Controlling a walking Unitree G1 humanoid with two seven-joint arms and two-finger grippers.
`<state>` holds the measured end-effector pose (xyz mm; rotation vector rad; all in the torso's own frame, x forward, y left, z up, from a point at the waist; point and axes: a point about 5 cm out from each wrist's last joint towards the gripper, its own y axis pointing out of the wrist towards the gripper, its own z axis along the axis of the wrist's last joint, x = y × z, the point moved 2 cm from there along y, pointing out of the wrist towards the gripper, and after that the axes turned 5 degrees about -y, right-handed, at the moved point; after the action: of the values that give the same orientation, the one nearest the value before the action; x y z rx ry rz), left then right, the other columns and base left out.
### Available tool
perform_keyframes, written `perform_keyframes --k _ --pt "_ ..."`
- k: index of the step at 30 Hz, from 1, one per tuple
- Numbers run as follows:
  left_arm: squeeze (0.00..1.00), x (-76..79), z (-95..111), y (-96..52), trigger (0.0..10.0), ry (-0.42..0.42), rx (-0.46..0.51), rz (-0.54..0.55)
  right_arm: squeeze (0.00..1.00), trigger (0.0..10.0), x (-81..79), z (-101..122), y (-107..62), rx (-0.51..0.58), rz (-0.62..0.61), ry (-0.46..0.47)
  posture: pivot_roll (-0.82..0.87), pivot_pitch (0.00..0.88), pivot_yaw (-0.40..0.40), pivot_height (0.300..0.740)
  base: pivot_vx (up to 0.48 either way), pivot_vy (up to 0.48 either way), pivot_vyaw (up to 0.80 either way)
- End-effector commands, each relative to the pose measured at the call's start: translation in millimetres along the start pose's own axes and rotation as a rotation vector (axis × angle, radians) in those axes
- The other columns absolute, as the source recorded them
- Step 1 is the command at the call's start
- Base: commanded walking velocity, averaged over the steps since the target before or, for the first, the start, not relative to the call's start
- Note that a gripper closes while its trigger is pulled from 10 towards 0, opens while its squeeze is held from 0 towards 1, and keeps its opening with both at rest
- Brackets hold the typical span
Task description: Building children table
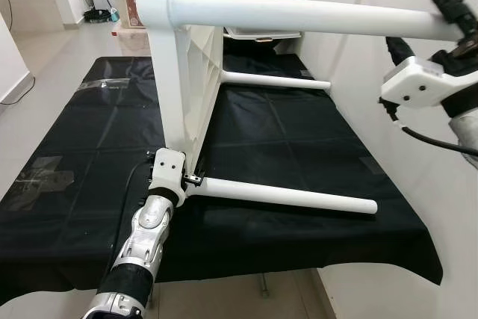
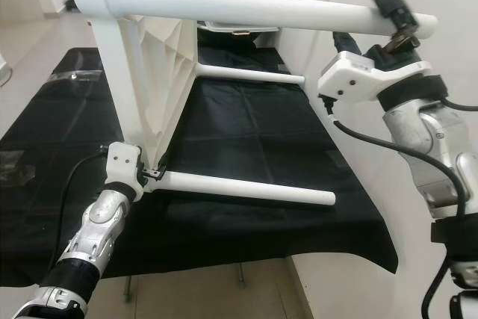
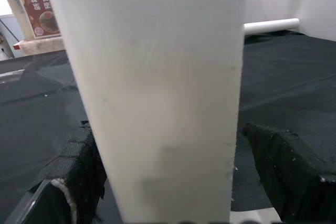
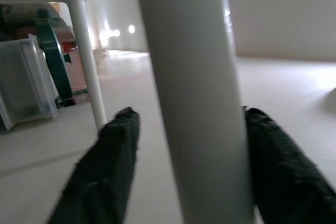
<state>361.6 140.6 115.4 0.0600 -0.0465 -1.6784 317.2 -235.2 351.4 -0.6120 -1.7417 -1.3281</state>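
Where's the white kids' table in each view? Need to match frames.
Left eye view: white table on its side, centre-left, its upper leg running right to the right hand.
Right eye view: same, shifted left, with the left hand at its lower corner.
Left wrist view: the wide white edge of the table top, close up, centre.
Right wrist view: one white leg, upright, centre.
Shared landmark: black cloth, in both eye views and the left wrist view.

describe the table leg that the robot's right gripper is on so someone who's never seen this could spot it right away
A white children's table stands tipped on its side on a black cloth, legs pointing toward the wall. The leg in question is the upper one nearest the camera, and the right gripper straddles its far end. The other near leg lies low on the cloth.
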Motion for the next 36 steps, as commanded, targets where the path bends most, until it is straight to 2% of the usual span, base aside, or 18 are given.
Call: perform_keyframes --k 1,17,18,24,25,28,30,31,33,34,36 --pt "0.00 1.1 -1.1 0.7 10.0 -0.009 0.000 0.006 0.00 0.0 -9.3 2.6 0.6 0.016 0.043 0.025 -0.02 0.000 -0.077 0.740 0.000 0.000 0.00" --pt "0.00 -2.7 2.5 9.1 10.0 -0.003 0.004 0.015 0.00 0.0 -8.0 4.9 7.2 0.055 0.066 0.033 -0.02 0.000 -0.071 0.740 0.000 0.000 0.00" --pt "0.00 -7.2 3.4 9.6 10.0 0.003 0.006 0.025 0.00 0.0 -5.2 3.8 9.7 0.053 0.059 0.031 -0.03 0.000 -0.069 0.740 0.000 0.000 0.00" --pt "0.00 -12.1 4.8 10.0 10.0 0.010 0.010 0.037 0.00 0.0 -3.2 3.6 12.2 0.055 0.052 0.033 -0.02 0.000 -0.072 0.740 0.000 0.000 0.00" --pt "0.00 -14.6 6.4 10.4 10.0 0.014 0.015 0.043 0.00 0.0 -2.8 3.1 13.8 0.048 0.049 0.051 -0.02 0.000 -0.072 0.740 0.000 0.000 0.00" --pt "0.00 -22.0 18.0 13.2 10.0 0.028 0.055 0.060 0.00 0.0 -6.5 -5.4 18.0 -0.040 0.048 0.199 -0.02 0.000 -0.072 0.740 0.000 0.000 0.00" --pt "0.00 -22.0 18.0 13.2 10.0 0.028 0.055 0.060 0.00 0.0 -6.5 -5.4 18.0 -0.040 0.048 0.199 -0.02 0.000 -0.072 0.740 0.000 0.000 0.00" --pt "0.00 -23.1 20.7 13.9 10.0 0.033 0.065 0.062 0.00 0.0 -7.8 -7.3 18.4 -0.059 0.049 0.230 -0.02 0.000 -0.072 0.740 0.000 0.000 0.00" --pt "0.00 -36.9 48.3 19.6 10.0 0.124 0.140 0.079 0.00 0.0 -19.1 -18.9 17.5 -0.181 0.053 0.414 -0.01 0.000 -0.072 0.740 0.000 0.000 0.00" --pt "0.00 -41.6 58.4 21.3 10.0 0.155 0.167 0.085 0.00 0.0 -23.5 -22.0 16.9 -0.218 0.057 0.475 -0.01 0.000 -0.072 0.740 0.000 0.000 0.00" --pt "0.00 -52.2 80.9 25.2 10.0 0.188 0.223 0.102 0.00 0.0 -28.9 -23.5 17.1 -0.243 0.057 0.514 0.02 0.000 -0.076 0.740 0.000 0.000 0.00"
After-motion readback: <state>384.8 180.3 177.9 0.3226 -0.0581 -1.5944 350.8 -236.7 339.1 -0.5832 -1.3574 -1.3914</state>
